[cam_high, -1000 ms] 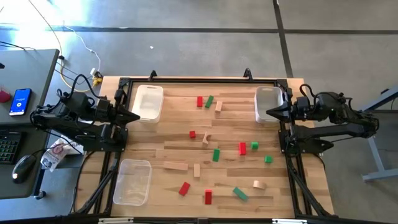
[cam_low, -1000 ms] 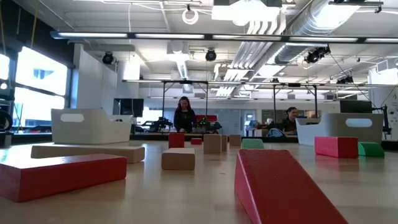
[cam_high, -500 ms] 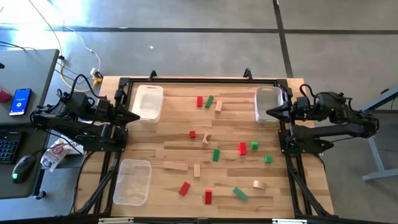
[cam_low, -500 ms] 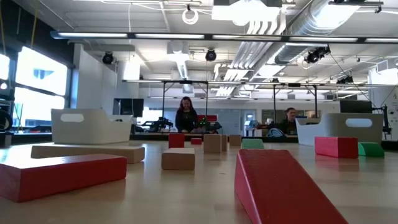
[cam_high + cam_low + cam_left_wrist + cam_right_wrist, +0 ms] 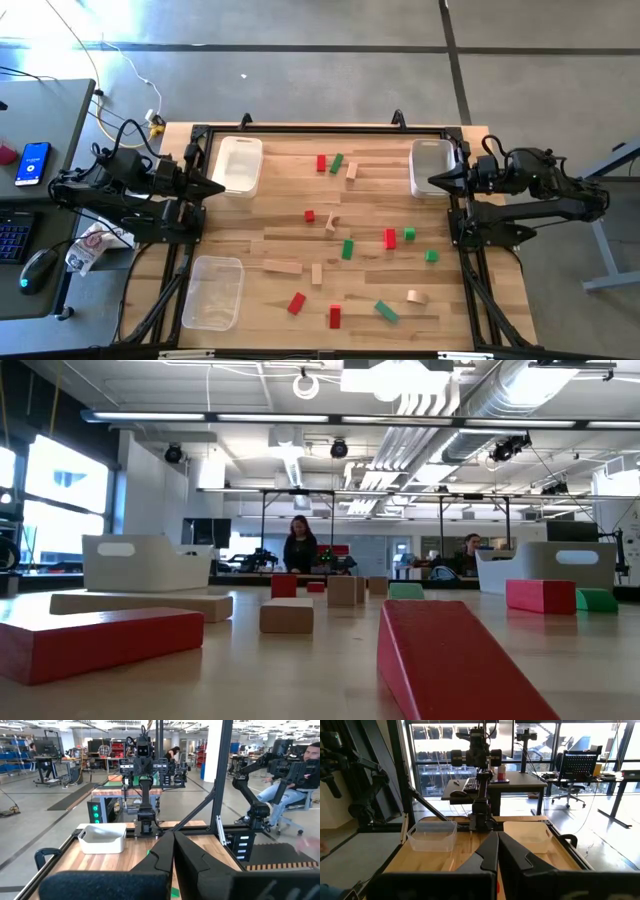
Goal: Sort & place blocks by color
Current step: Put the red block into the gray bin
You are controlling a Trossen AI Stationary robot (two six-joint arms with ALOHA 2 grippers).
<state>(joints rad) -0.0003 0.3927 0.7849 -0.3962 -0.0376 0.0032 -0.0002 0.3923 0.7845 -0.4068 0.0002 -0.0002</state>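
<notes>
Left gripper [image 5: 218, 187]: parked at the tabletop's left edge, fingers [image 5: 165, 852] pressed together, holding nothing, tip just beside the upper-left white bin [image 5: 238, 164].
Right gripper [image 5: 434, 181]: parked at the right edge, fingers [image 5: 492, 851] pinched closed and empty, tip over the rim of the upper-right white bin [image 5: 431, 166].
Blocks [image 5: 347, 248]: red, green and plain wood pieces scattered across the middle of the tabletop [image 5: 280, 215], none in a bin.
Far cluster: red block [image 5: 321, 163], green block [image 5: 336, 163] and wood block [image 5: 352, 171] sit close together between the two upper bins.
Near edge: red bar [image 5: 335, 317], green bar [image 5: 386, 311] and wood arch [image 5: 417, 296] lie near the front edge.
Open room: a bare strip runs between the lower-left clear bin [image 5: 212, 292] and the wood bar [image 5: 282, 267].
</notes>
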